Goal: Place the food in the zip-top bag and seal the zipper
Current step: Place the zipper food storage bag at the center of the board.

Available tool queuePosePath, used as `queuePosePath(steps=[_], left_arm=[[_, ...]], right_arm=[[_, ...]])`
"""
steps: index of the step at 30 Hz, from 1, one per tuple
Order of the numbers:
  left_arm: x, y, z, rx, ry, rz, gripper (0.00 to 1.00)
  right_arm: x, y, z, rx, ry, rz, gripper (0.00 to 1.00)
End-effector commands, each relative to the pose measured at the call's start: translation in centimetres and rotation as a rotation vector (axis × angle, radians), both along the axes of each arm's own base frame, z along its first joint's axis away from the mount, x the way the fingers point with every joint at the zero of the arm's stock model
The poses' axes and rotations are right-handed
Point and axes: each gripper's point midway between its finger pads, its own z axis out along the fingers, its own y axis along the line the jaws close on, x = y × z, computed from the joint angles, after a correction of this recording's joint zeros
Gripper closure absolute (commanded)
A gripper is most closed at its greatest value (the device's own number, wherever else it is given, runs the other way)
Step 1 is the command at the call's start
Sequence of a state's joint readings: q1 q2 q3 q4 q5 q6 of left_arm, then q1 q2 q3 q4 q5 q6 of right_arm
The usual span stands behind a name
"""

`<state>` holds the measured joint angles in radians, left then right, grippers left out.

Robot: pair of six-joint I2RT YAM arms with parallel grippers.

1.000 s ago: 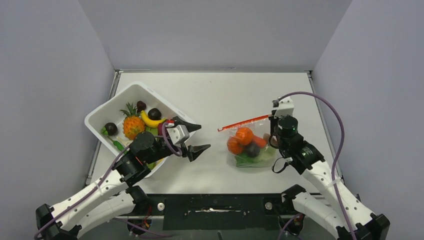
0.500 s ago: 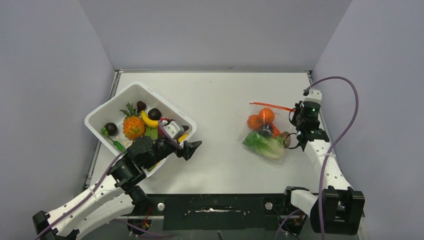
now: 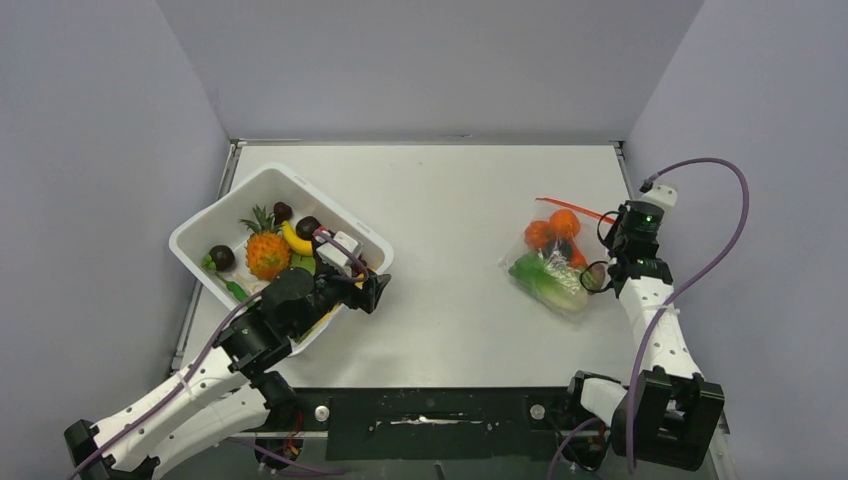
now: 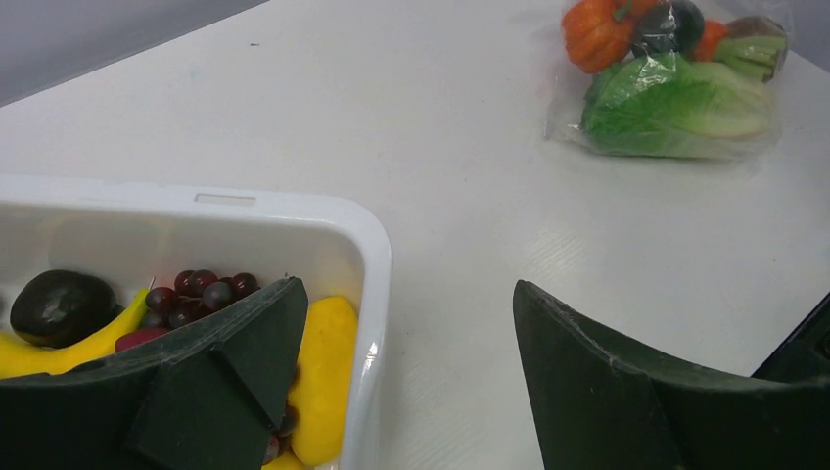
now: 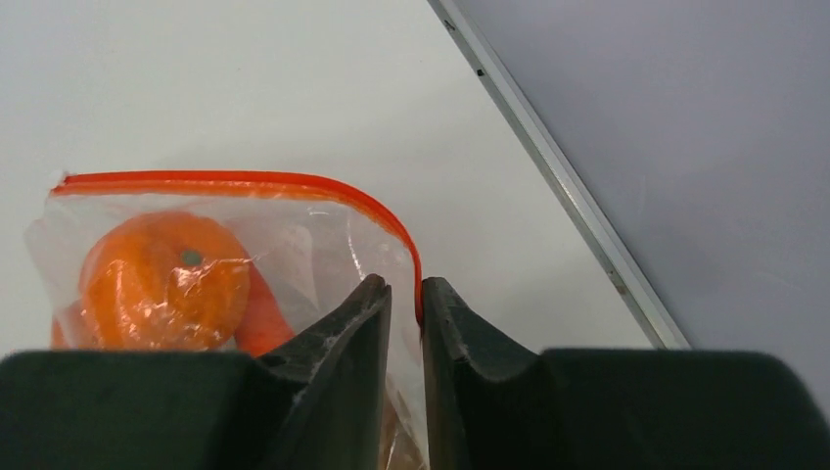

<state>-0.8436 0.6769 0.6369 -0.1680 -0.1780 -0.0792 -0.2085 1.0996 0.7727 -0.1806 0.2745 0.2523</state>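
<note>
Bright colours on a white table [image 3: 450,200].
My right claw [image 5: 404,294] is black beside the clear bag [image 5: 323,245] with its red-orange strip [image 5: 215,180]; inside, an orange [image 5: 161,279] and green lettuce [image 4: 675,108]; the white tub [image 4: 294,211] holds yellow banana [image 3: 296,240], dark plum [image 4: 61,305], purple grapes [image 4: 201,291], orange pineapple [image 3: 267,254].

White arms [image 3: 180,390] w/ black joints [image 3: 262,340], purple cables [image 3: 744,210] — black wedge-shaped end effector fingers [image 4: 597,382].

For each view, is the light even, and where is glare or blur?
Top external view: even, soft light, faint shadows by the white tub and the zip-top bag, all sharp. Left wrist view: the tub's rim shines; the left hand is dark and slightly soft. Right wrist view: small glints on the plastic over the orange; the right hand is dark, with little detail.
</note>
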Motion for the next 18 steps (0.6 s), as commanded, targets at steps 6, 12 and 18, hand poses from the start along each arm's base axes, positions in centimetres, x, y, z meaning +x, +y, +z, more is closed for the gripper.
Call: queuePosePath(steps=[6, 12, 18], left_arm=[[0.6, 2.7, 5.6, -0.227, -0.027, 0.192, 0.21], [1.2, 5.2, 7.3, -0.305, -0.039, 0.334, 0.21], [1.3, 5.5, 9.0, -0.329, -0.084, 0.338, 0.21]], right_arm=[[1.8, 3.0, 6.1, 0.097, -0.175, 0.126, 0.35], [0.8, 6.4, 8.8, 0.211, -0.245, 0.239, 0.13], [-2.1, 9.6, 11.6, 0.267, -0.31, 0.35, 0.02]])
